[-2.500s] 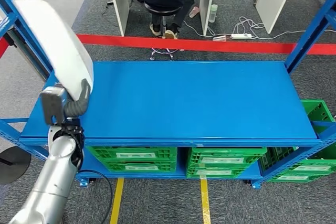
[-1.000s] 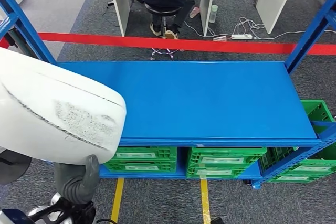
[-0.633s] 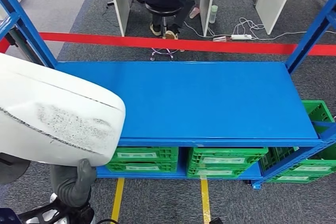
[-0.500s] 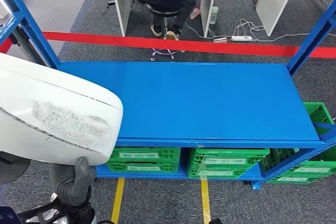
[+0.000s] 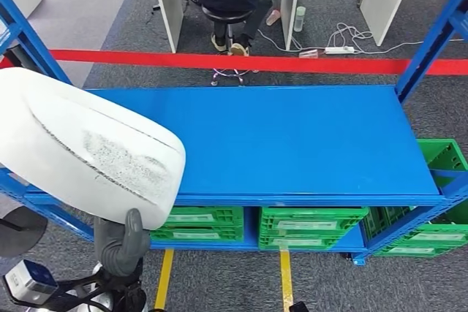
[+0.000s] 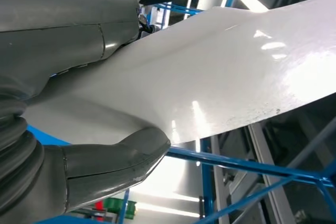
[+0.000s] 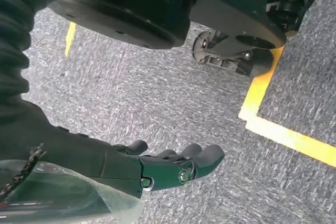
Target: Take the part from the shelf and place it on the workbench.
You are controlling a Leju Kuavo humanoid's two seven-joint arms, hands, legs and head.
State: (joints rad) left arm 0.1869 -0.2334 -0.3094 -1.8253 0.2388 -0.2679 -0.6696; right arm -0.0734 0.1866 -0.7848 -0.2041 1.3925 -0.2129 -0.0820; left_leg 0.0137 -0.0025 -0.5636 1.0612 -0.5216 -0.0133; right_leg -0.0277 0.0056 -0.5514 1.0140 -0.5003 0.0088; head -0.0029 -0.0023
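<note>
Left hand (image 5: pixel 118 242) grips the glossy white panel (image 5: pixel 82 151) by its edge; broad, stiff, probably light and slippery.

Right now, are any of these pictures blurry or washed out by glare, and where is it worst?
Head view: sharp and evenly lit across the blue shelf; the white part looms large and soft, being close to the lens. Left wrist view: bright ceiling-light reflections glare on the white part, held by the left hand, and the background is hazy. Right wrist view: the carpet looks streaked with blur; the right hand stays fairly crisp.
</note>
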